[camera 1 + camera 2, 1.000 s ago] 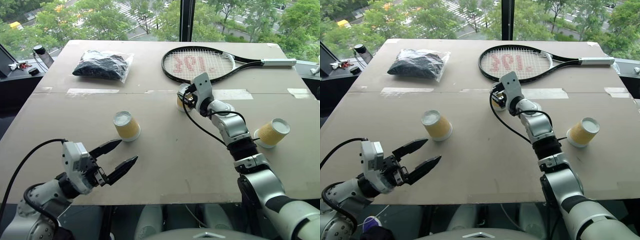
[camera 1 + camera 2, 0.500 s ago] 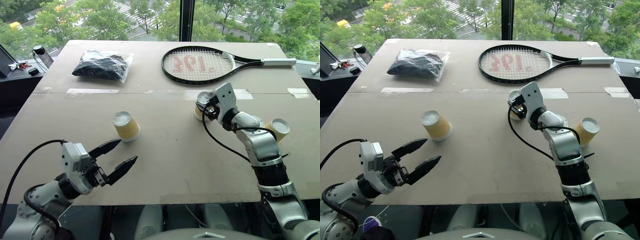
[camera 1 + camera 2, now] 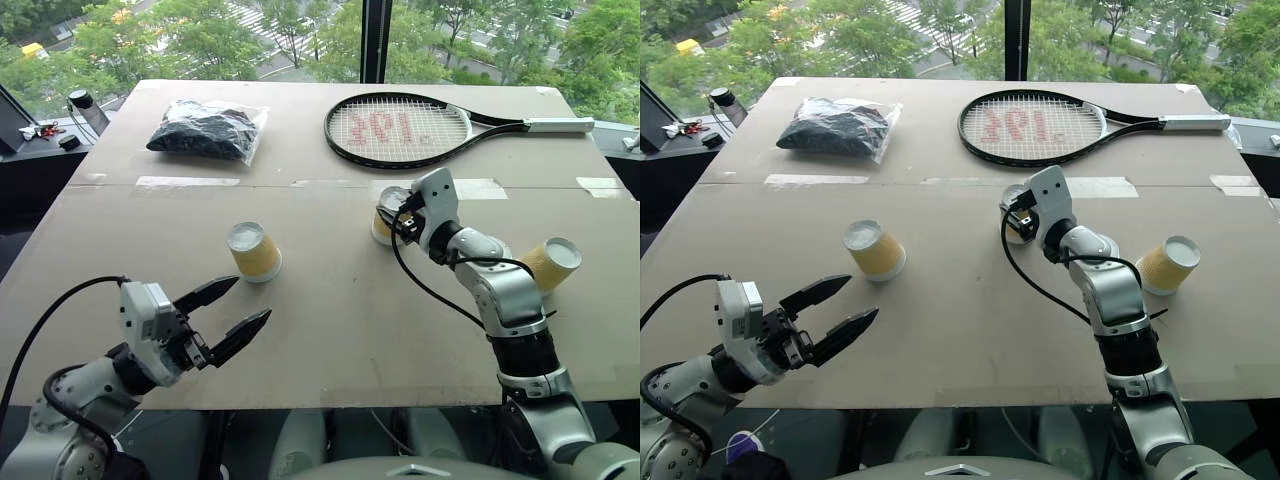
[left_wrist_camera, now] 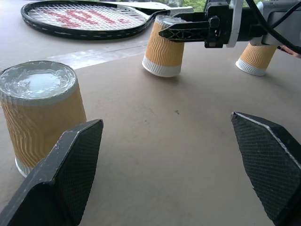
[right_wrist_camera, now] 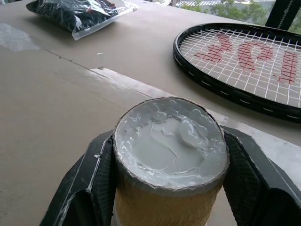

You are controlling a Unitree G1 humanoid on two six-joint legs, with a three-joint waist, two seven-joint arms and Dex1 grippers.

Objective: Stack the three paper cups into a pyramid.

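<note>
Looking down over the bench [image 3: 330, 330], I see three paper cups, all upside down with the white base up and the white rim on the board, their yellow-orange sides ribbed in wavy ridges: the left cup [image 3: 254, 251] stands alone on my left side, the middle cup [image 3: 385, 216] sits just in front of the tennis racket [image 3: 400, 130], and the right cup [image 3: 551, 264] stands well off to my right, partly behind the arm. No pyramid exists yet; the cups are well apart. The bench top is flat brown board with pale tape strips across a seam, and a clear bag of dark material [image 3: 205, 130] lies at the far left. My right pincer [image 3: 396, 213] is closed on the middle cup, its textured black pads pressing the ribbed sides just under the crinkled white base, with the arm reaching forward and bent at the elbow. My left pincer [image 3: 238, 308] hangs spread wide and empty at the near edge, pointing toward the left cup without touching it
</note>
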